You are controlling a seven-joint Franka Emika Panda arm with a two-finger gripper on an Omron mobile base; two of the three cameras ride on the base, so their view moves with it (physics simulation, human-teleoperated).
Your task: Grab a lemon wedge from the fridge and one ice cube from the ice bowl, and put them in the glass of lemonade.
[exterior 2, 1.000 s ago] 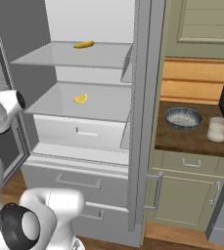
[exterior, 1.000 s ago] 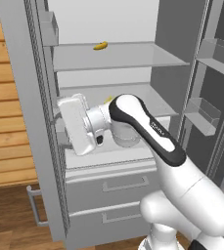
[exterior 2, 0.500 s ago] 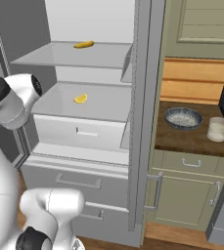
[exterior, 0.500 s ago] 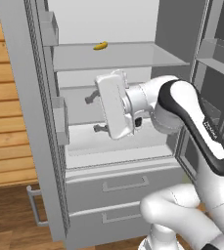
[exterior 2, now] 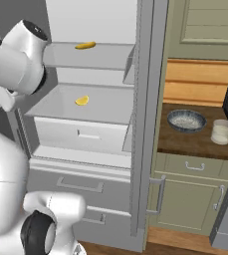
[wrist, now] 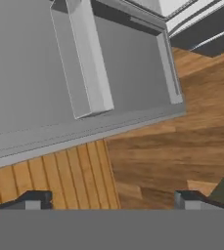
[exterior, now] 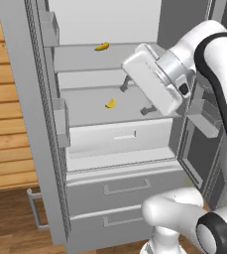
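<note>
right base view: two yellow pieces [exterior 2: 82, 100]

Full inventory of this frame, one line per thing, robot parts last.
fridge: 1, grey, doors open, two bottom drawers shut.
lemon wedge: 1, yellow, on the lower fridge shelf.
banana-like yellow piece: 1, on the upper fridge shelf.
ice bowl: 1, dark grey-blue, on the counter right of the fridge.
glass of lemonade: 1, clear, pale liquid, right of the bowl.
cabinets: beige, under the counter.
floor: wood.
arm: 1, white.
tool: 1, open, empty, in front of the lower shelf.
</note>
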